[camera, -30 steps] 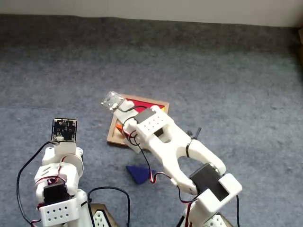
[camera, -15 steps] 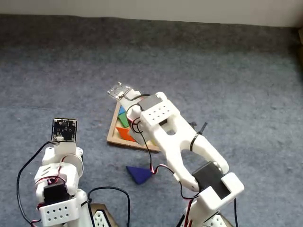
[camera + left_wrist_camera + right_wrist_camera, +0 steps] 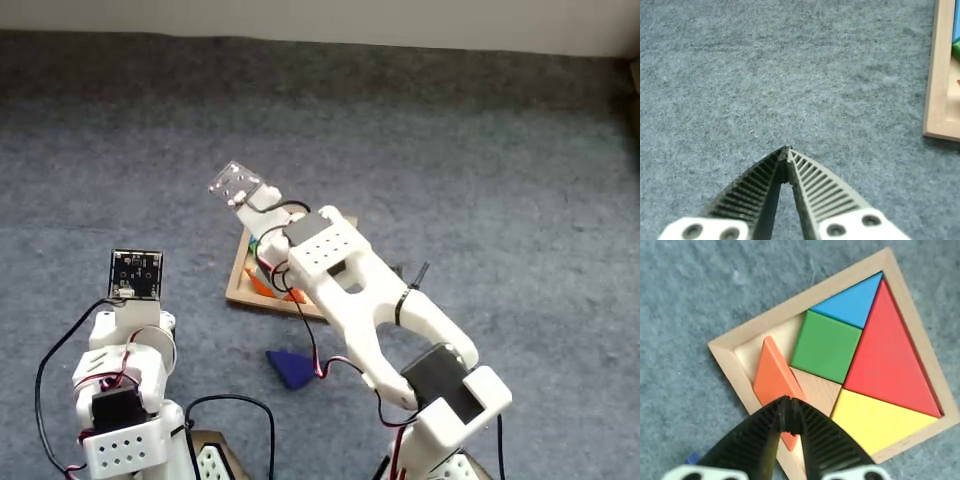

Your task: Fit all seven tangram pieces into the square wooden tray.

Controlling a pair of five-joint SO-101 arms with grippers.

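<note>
Right arm (image 3: 360,300) spans the tray (image 3: 236,278), blocking overhead approach; carpet (image 3: 480,170) beyond lies open; blue triangle (image 3: 292,368) seemingly sits just clear beside the arm.

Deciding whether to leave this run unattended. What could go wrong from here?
1. The orange piece looks askew in the tray, with bare wood around it. The shut right gripper directly over it may wedge it rather than seat it.
2. The dark blue triangle lies on the carpet outside the tray, right beside the right arm's cable, so an arm move could drag it away.
</note>
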